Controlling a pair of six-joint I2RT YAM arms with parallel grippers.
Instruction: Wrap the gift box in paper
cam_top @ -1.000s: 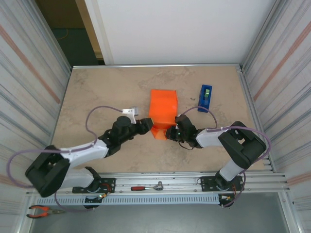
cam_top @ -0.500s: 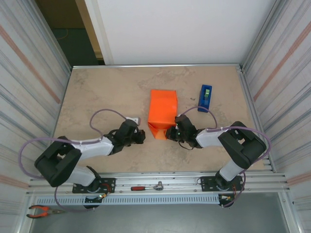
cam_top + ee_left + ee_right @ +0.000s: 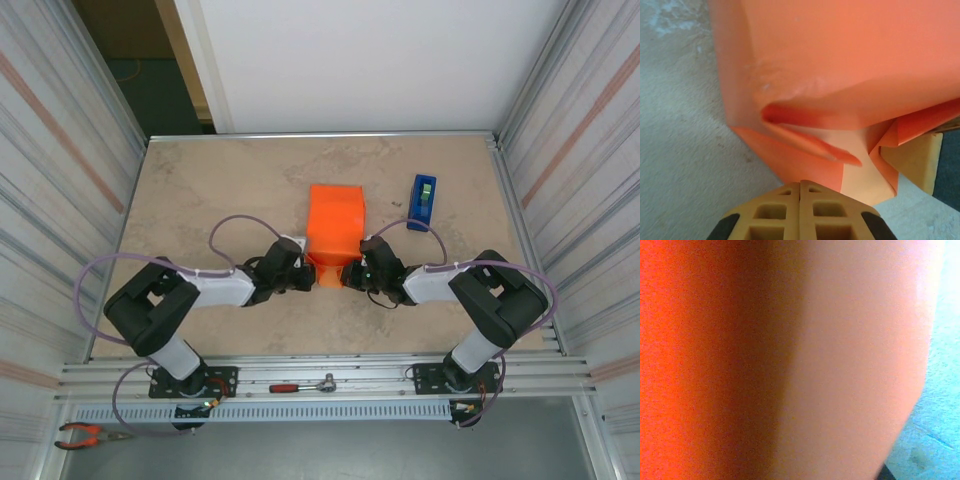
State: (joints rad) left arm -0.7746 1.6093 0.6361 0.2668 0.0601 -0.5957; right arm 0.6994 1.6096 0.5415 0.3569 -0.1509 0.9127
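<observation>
Paper (image 3: 335, 222) between low, outstretched left arm (image 3: 225, 288) and right arm (image 3: 440, 283); left fingers (image 3: 775, 212) together, right fingers (image 3: 353, 272) together.

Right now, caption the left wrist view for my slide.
Shut left pincer at the folded end flap of the orange paper.
</observation>
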